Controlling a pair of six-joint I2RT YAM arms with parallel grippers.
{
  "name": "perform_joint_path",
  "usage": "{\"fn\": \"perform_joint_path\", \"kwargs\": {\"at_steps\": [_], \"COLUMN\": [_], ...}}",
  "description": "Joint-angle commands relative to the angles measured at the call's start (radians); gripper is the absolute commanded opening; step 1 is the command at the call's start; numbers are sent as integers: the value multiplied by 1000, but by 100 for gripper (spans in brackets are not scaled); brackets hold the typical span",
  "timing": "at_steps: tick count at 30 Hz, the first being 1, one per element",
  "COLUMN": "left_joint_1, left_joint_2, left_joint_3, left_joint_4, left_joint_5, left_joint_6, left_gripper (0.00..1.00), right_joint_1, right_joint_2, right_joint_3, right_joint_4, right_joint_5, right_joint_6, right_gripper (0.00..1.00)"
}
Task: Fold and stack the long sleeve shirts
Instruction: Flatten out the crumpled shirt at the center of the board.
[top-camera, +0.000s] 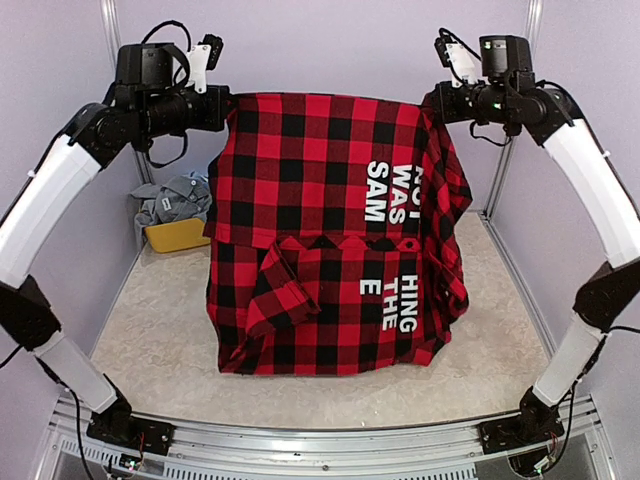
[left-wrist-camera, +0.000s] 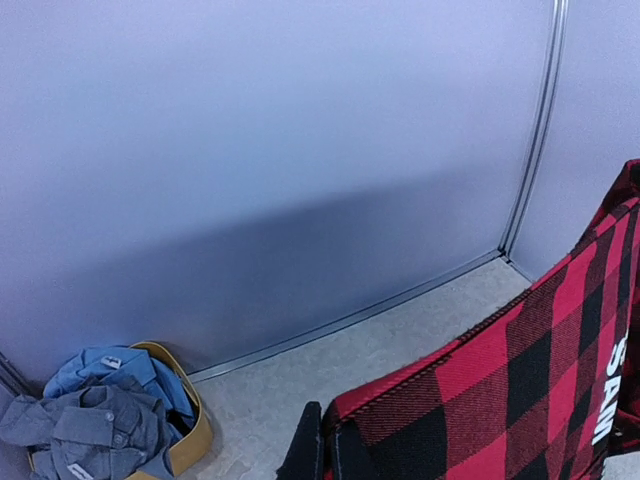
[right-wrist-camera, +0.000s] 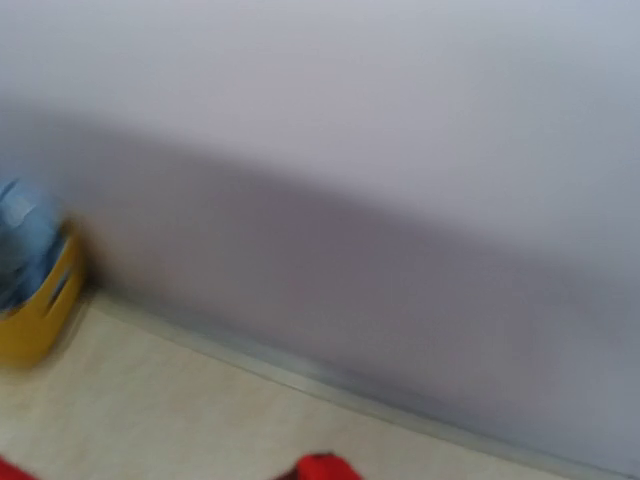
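Two grippers carry your load in the top view: left gripper (top-camera: 225, 105) and right gripper (top-camera: 432, 100) each clench a top corner of the one red-and-black checked flannel shirt (top-camera: 320, 200), stretched left-to-right between them (neither arm nearer). Left wrist view: one yellow plastic tub (left-wrist-camera: 195, 432), far left, holds crumpled grey and blue shirts (left-wrist-camera: 105, 405), count unclear. Right wrist view: blur.

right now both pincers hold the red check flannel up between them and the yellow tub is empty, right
No: the yellow tub holds crumpled grey and pale blue shirts, as the left wrist view shows. The rest stands.
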Motion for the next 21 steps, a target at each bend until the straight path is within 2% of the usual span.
{"fn": "perform_joint_path", "kwargs": {"at_steps": [1, 3, 4, 8, 13, 16, 21], "left_joint_1": [160, 189, 200, 205, 203, 201, 169], "left_joint_2": [209, 356, 376, 228, 14, -112, -292], "left_joint_3": [493, 693, 701, 416, 269, 66, -414], "left_joint_4": [-24, -34, 3, 240, 333, 392, 448], "left_joint_5": [70, 109, 132, 205, 223, 250, 280], "left_joint_6": [-45, -55, -62, -79, -88, -63, -20], "left_gripper": [0, 0, 0, 0, 0, 0, 0], "right_joint_1": [-142, -166, -168, -168, -169, -166, -167], "right_joint_2": [210, 227, 197, 69, -26, -120, -413], "right_joint_3": [409, 429, 388, 312, 295, 110, -538], "right_joint_4": [39, 117, 178, 335, 330, 324, 431], "right_joint_5": [111, 92, 95, 52, -37, -60, -58], "right_joint_6": [-120, -128, -136, -132, -76, -48, 46], "right_gripper": [0, 0, 0, 0, 0, 0, 0]}}
